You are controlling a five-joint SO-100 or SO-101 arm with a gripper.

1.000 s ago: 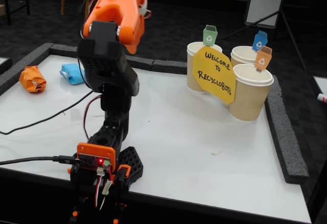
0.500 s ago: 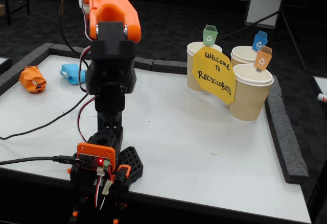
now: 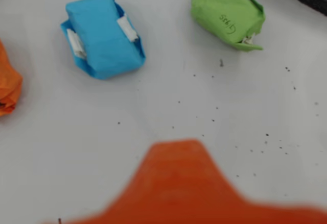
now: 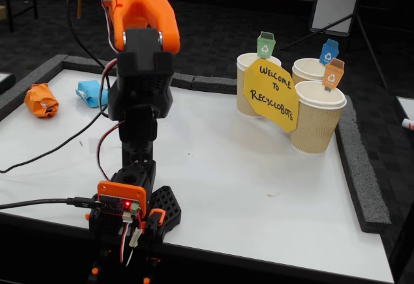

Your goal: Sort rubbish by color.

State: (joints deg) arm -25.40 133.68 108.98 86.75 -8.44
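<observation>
Wrist view: blue wad (image 3: 103, 36), green wad (image 3: 228, 13) and orange wad (image 3: 8, 86) are lying apart on the white surface (image 3: 168, 101); a blurred orange pincer (image 3: 176, 183) part is showing below. Whether it is open cannot be told; nothing is visibly held.

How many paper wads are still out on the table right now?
3. In the wrist view, the blue wad lies in the middle, the green wad to its right, the orange wad cut off at the left edge. None seems hidden.
</observation>
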